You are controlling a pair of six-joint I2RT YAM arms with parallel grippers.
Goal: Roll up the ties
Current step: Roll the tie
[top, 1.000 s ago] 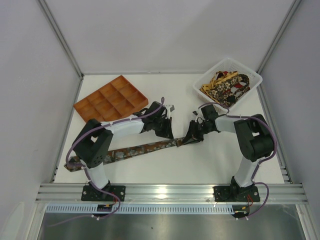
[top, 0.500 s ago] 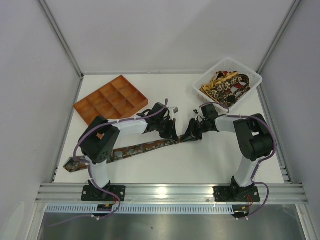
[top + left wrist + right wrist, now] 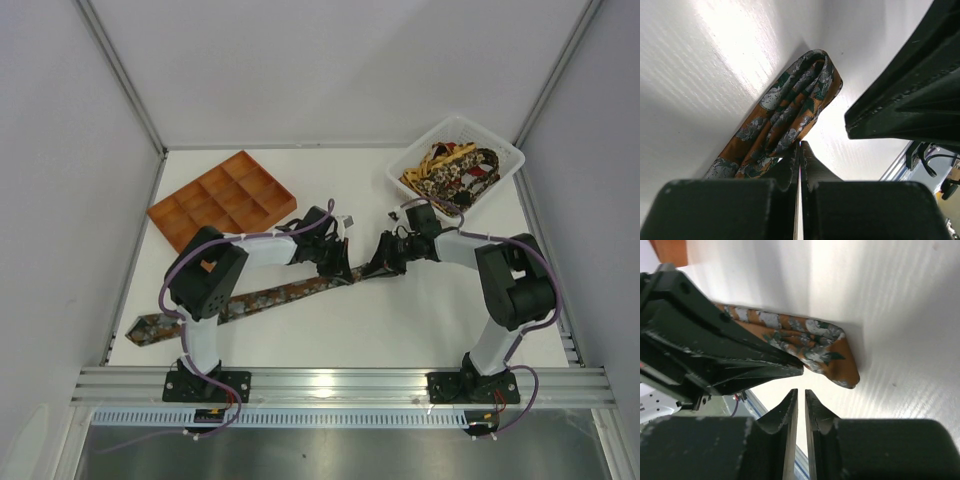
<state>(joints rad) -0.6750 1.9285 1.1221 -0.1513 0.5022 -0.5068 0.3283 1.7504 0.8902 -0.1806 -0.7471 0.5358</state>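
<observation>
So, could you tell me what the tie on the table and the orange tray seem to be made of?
Tie: woven fabric, probably silky; soft folds, slight sheen on floral print. Orange tray: likely rigid matte plastic; thin, uniformly coloured dividers.

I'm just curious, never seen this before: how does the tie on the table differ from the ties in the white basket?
The tie on the table lies stretched out in one long strip, its far end folded over; the ties in the basket sit heaped in a tangle. The table tie is rust-orange with grey-green flowers; the basket ties show yellow, black and red. Both are busily patterned fabric.
</observation>
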